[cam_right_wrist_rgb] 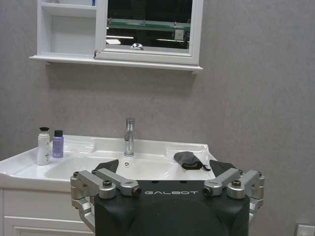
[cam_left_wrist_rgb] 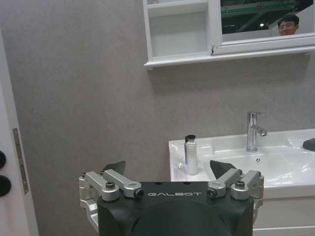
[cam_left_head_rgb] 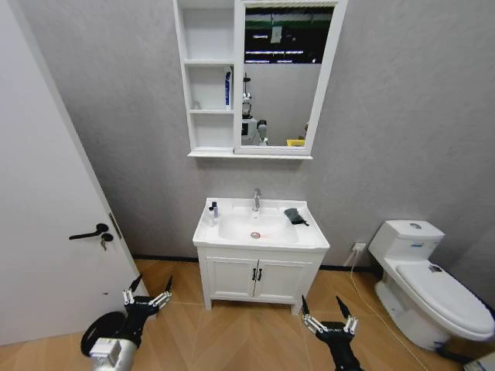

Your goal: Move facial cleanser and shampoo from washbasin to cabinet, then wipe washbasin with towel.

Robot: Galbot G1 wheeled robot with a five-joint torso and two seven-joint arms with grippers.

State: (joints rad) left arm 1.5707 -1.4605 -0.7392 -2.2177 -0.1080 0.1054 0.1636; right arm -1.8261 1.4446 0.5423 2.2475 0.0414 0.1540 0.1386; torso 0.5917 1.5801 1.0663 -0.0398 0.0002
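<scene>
The white washbasin (cam_left_head_rgb: 232, 241) stands on its vanity against the grey wall. A white bottle with a black cap (cam_right_wrist_rgb: 44, 146) and a small purple bottle (cam_right_wrist_rgb: 58, 144) stand together on its back left corner (cam_left_head_rgb: 212, 211); I cannot tell which is the facial cleanser and which the shampoo. The dark towel (cam_left_head_rgb: 295, 216) lies on the rim to the right of the faucet (cam_left_head_rgb: 256, 199). The cabinet (cam_left_head_rgb: 209, 77) hangs above, joined to the mirror. My left gripper (cam_left_head_rgb: 152, 286) and right gripper (cam_left_head_rgb: 322, 307) hang low in front of the vanity, both open and holding nothing.
A white door (cam_left_head_rgb: 46, 232) with a black handle stands close on the left. A white toilet (cam_left_head_rgb: 421, 278) stands to the right. The vanity doors (cam_left_head_rgb: 255, 278) are closed. A blue item (cam_left_head_rgb: 227, 87) stands on the cabinet's middle shelf. Wooden floor lies between me and the vanity.
</scene>
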